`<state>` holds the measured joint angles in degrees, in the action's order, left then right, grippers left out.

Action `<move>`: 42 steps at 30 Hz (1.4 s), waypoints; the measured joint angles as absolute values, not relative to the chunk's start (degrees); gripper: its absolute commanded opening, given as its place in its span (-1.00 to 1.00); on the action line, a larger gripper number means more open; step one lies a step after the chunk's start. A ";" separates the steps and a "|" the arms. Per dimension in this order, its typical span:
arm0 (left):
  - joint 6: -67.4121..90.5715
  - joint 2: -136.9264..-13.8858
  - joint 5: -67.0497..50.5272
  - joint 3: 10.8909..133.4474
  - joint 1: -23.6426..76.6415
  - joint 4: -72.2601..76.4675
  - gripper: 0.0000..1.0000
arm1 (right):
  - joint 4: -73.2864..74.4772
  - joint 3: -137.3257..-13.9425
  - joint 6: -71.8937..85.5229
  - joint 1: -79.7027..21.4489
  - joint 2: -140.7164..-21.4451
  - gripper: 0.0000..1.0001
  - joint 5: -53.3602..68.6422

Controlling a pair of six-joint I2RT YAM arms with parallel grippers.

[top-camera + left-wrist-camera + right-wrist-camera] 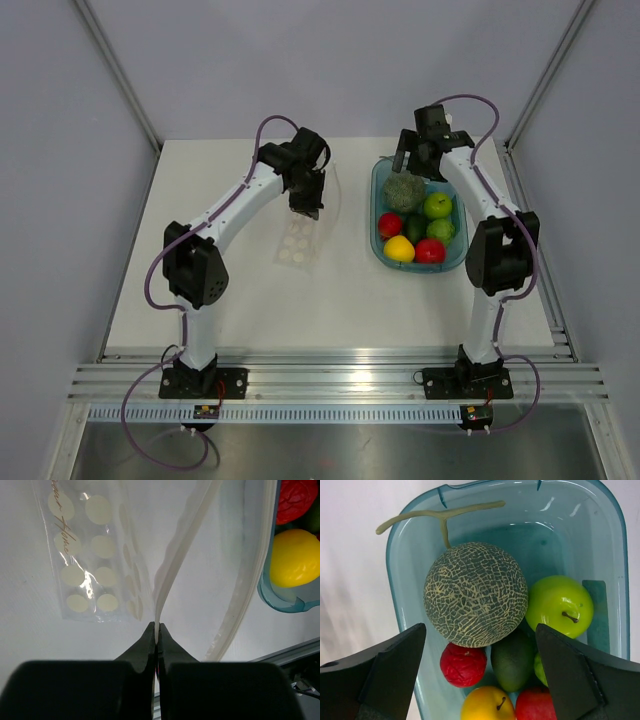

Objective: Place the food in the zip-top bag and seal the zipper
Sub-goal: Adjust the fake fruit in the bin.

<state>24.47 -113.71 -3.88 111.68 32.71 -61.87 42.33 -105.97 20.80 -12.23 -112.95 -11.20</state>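
The clear zip-top bag [300, 243] with cream dots hangs from my left gripper [307, 205], its lower end on the table. In the left wrist view my left gripper [158, 630] is shut on the zipper [172, 555], the white strip at the bag's mouth; the dotted bag [95, 555] lies beyond. The food sits in the blue tray [378, 182]: a netted grey-green melon [475, 592], a bright green apple [560, 605], a red fruit [462, 664], a dark green piece [512, 662] and a yellow fruit [487, 705]. My right gripper [480, 672] is open above the tray, its fingers either side of the pile.
The blue tray's corner with the yellow fruit [295, 557] shows right of the bag in the left wrist view. White booth walls close the table at left, right and back. An aluminium rail [330, 380] runs along the near edge.
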 measured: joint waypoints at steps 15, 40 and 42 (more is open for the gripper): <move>24.45 -113.75 -4.08 111.72 33.30 -61.82 -1.00 | 49.69 -126.17 6.79 -12.45 -127.68 0.72 -8.38; 24.45 -115.13 -4.27 112.18 33.30 -62.04 -1.00 | 40.07 -138.23 -7.49 -15.11 -142.67 0.25 -9.72; 24.45 -115.13 -4.29 112.36 33.30 -62.11 -1.00 | 38.11 -137.60 -7.84 -15.51 -142.67 0.10 -10.26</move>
